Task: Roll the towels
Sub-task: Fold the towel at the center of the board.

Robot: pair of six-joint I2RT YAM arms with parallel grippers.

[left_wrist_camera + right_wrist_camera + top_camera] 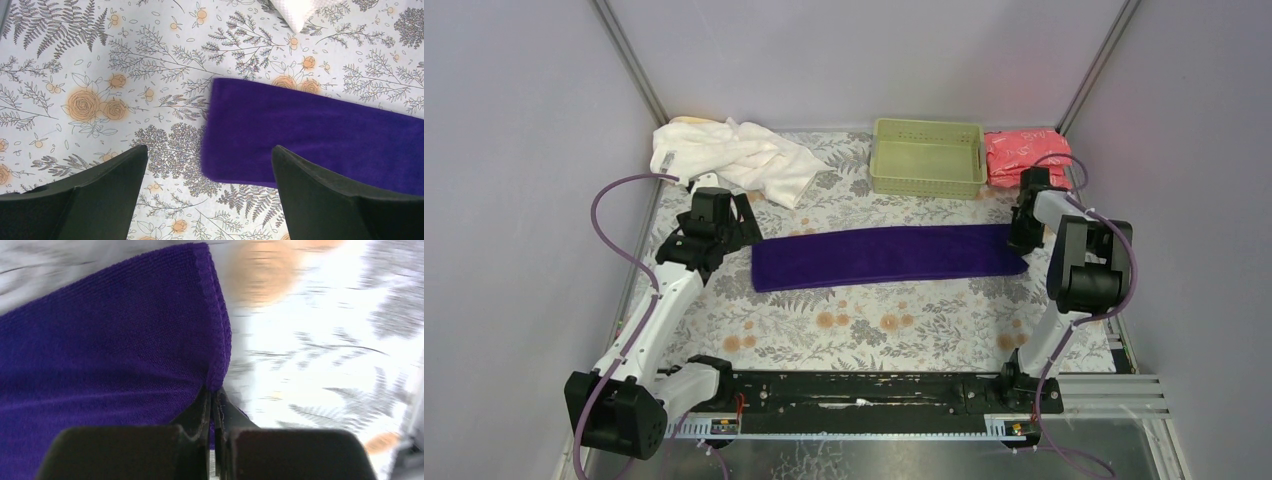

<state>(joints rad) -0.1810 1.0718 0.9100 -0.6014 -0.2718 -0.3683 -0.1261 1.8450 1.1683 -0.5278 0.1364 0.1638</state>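
Blurred tablecloth (320, 350), yellow towel (692, 121) mostly under white towel (739, 155)

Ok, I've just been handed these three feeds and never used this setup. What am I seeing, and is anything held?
Two robot arms are bolted at the near edge of a flowered table. The wide picture looks down from above and behind them; the other two come from a camera on each wrist, so the black shapes at the bottom are that arm's own fingers. A purple towel lies flat in a long strip, not yet rolled. The right claw is shut on its right end. The left claw hangs open above its left end, holding nothing. At the back: a crumpled white towel, a green basket, pink packets.
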